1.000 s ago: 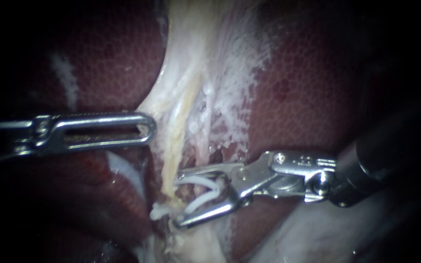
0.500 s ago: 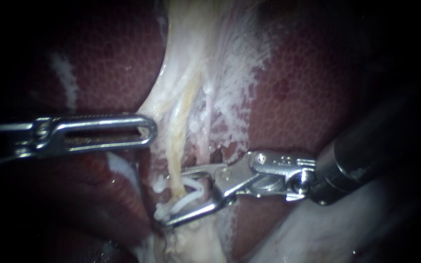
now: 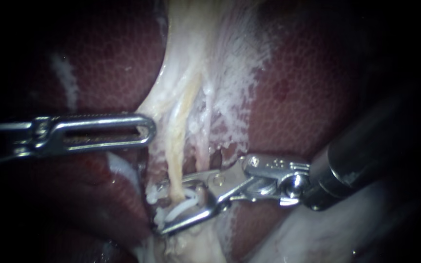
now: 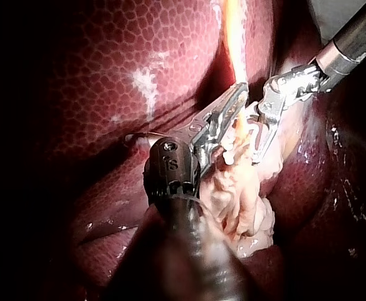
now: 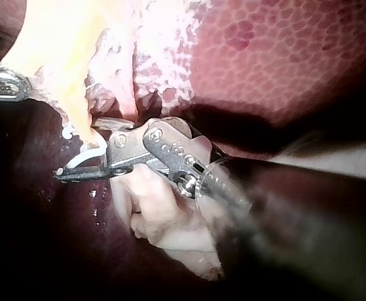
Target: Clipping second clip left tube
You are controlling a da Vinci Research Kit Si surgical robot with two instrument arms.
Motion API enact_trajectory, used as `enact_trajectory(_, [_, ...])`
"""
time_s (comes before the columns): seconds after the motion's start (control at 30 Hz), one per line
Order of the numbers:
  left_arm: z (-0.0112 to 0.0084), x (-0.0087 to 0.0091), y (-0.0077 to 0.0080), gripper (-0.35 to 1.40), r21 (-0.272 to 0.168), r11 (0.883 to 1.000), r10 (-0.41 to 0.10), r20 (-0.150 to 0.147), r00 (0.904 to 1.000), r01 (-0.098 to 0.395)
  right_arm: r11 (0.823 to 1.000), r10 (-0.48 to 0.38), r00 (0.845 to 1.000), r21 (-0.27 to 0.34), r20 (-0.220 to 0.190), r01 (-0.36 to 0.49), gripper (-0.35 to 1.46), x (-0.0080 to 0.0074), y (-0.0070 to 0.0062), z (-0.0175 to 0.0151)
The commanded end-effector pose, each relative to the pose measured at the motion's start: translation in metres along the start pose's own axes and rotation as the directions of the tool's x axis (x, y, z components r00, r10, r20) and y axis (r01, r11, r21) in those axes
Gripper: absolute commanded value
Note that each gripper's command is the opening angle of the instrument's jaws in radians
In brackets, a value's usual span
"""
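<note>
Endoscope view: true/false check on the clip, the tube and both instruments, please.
1. The right instrument holds a white clip between its jaws. True.
2. The pale tube runs down between those jaws. True.
3. The left instrument enters from the upper right. False: its shaft comes in from the left.
4. The white clip is pressed flat on the pale tube. False: its legs stand spread, with the jaws well apart.
5. No liver shows. False: the liver lies on both sides of the pale tissue.
</note>
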Motion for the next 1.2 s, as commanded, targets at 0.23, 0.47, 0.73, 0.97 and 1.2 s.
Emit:
enact_trajectory(0.23, [0.0,0.0001,0.0,-0.35,0.001,1.0,-0.002,0.0,1.0,0.002,1.0,0.022,1.0,-0.008,-0.004,-0.023,0.52,-0.0003,0.0006,-0.0004])
enact_trajectory(0.47, [0.0001,0.0001,0.0,-0.35,0.001,1.0,-0.002,0.001,1.0,0.002,0.997,0.074,0.997,-0.008,-0.008,-0.074,0.48,-0.0006,0.0009,-0.0003])
enact_trajectory(0.73, [0.0001,0.0001,0.0,-0.35,0.0,1.0,-0.002,0.001,1.0,0.002,0.978,0.207,0.978,0.004,-0.011,-0.207,0.03,-0.0009,0.0016,-0.0004])
enact_trajectory(0.97, [0.0001,0.0001,-0.0001,-0.35,0.0,1.0,-0.008,0.001,1.0,0.008,0.978,0.207,0.978,0.003,-0.012,-0.207,-0.35,-0.0009,0.0027,-0.0006])
enact_trajectory(1.2, [0.0,0.0001,-0.0001,-0.35,0.0,1.0,-0.008,0.001,1.0,0.008,0.978,0.207,0.978,0.004,-0.012,-0.207,-0.35,-0.0009,0.0028,-0.0006])
